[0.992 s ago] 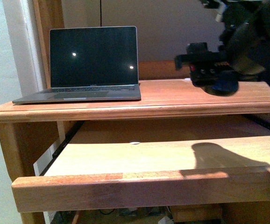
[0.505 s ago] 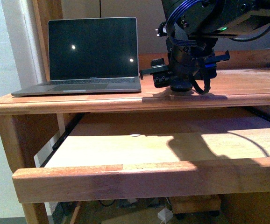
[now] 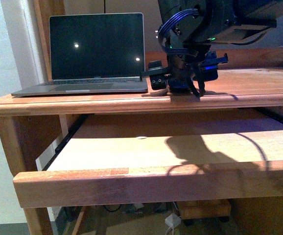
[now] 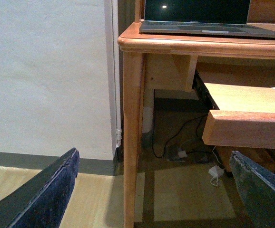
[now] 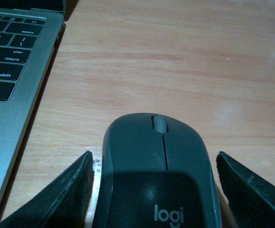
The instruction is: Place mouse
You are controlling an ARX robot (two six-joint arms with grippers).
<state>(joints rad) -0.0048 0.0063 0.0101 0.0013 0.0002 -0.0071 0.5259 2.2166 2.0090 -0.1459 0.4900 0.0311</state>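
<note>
Sitting on the desk top [image 3: 259, 85] just to the right of the laptop [image 3: 97, 54], the mouse [image 5: 159, 175] is lying flat on the wood. Its scroll wheel end is pointing away from the wrist and its long axis is running roughly parallel to the laptop's right edge. The right gripper [image 5: 154, 159] is hanging directly over it, with one finger flanking each long side. The jaws are standing spread, and a thin strip of wood is showing between the mouse and the finger on the laptop side. On the far side the gap is harder to read, so the mouse is probably lying free rather than pinched. The mouse is pointing along the gripper's own line, so a straight lift away from the desk is looking like the move that would clear it without nudging it toward the laptop.

The left gripper [image 4: 154, 153] is hanging low beside the desk on the laptop's side, well apart from the mouse. Its fingers are gaping wide and holding nothing.

Below and in front of the laptop, the pull-out shelf [image 3: 131, 152] is standing extended, carrying only a small pale speck near its back edge.
</note>
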